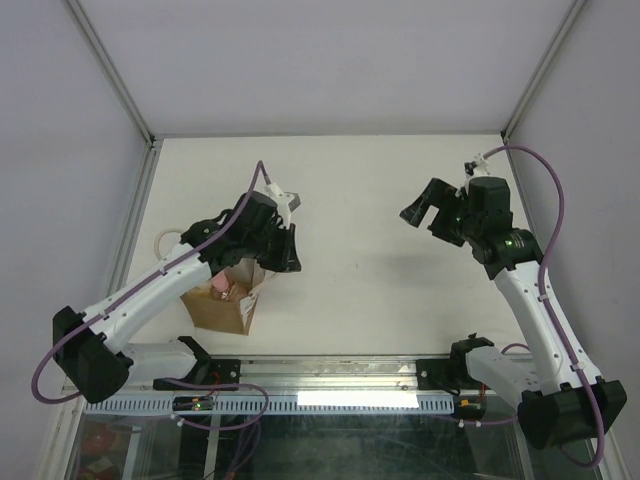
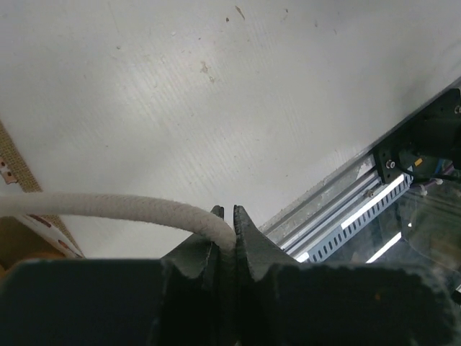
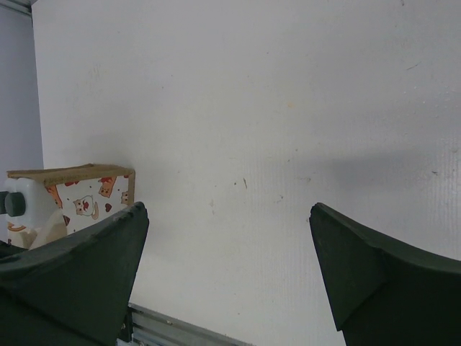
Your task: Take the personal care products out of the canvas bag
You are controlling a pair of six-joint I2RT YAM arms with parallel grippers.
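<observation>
- Left gripper (image 2: pixel 228 218) is clamped shut on the thin white rope handle (image 2: pixel 108 205) of the small tan-brown canvas bag (image 1: pixel 215 310), which sits near-left on the white table (image 1: pixel 380 290).
- Right gripper (image 1: pixel 425 215) has its jaws wide apart and empty, well apart from the bag.
- A pink cap (image 1: pixel 218 286) shows in the bag mouth. A white bottle with dark grey cap (image 3: pixel 29 216) is by the patterned panel; I can't tell if it's inside.
- My guess: the bag is soft and light and will slump. The bottles look rigid, smooth and slippery, so I'd pinch across the body just under the cap.
</observation>
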